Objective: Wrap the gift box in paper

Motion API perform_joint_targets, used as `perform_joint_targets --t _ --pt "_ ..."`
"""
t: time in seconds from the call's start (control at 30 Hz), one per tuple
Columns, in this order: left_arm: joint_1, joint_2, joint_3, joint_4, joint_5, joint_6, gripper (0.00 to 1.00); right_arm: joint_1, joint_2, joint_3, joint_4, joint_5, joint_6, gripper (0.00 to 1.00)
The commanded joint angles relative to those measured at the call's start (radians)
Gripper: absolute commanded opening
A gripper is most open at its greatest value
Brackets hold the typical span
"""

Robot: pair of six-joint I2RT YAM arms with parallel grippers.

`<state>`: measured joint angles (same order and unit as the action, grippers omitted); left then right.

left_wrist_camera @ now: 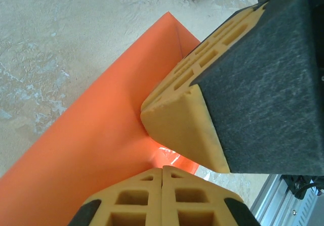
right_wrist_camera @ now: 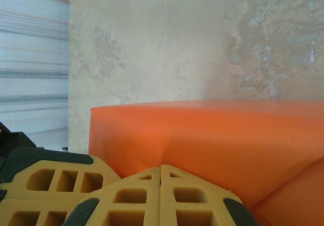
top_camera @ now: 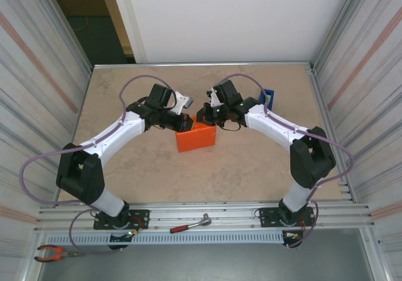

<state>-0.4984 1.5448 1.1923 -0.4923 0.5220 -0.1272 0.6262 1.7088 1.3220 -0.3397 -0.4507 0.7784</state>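
- orange paper (top_camera: 196, 139) folded up into a block, mid-table (top_camera: 251, 161)
- left claw (left_wrist_camera: 162, 171): fingers together, tips at the paper's upper edge
- right claw (right_wrist_camera: 160, 169): fingers together, tips against the paper's top, just beside left claw

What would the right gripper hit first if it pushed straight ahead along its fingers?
The paper: the orange wrapped side sits right at the tips of the shut right gripper, possibly touching; contact unclear.
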Motion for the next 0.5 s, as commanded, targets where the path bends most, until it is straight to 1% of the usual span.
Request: perform_joint_targets --t 0.0,0.27,0.47 --pt "-0.003 0.01 -0.048 -0.064 -0.047 0.025 0.0 -0.007 -0.01 -0.021 -0.005 -0.018 0.01 0.0" --pt "-0.003 0.011 -0.048 -0.062 -0.047 0.023 0.0 0.001 -0.072 -0.024 0.002 -0.031 0.011 0.0" --pt "-0.003 0.013 -0.048 -0.062 -0.046 0.021 0.0 0.022 -0.081 -0.056 0.016 -0.024 0.019 0.0"
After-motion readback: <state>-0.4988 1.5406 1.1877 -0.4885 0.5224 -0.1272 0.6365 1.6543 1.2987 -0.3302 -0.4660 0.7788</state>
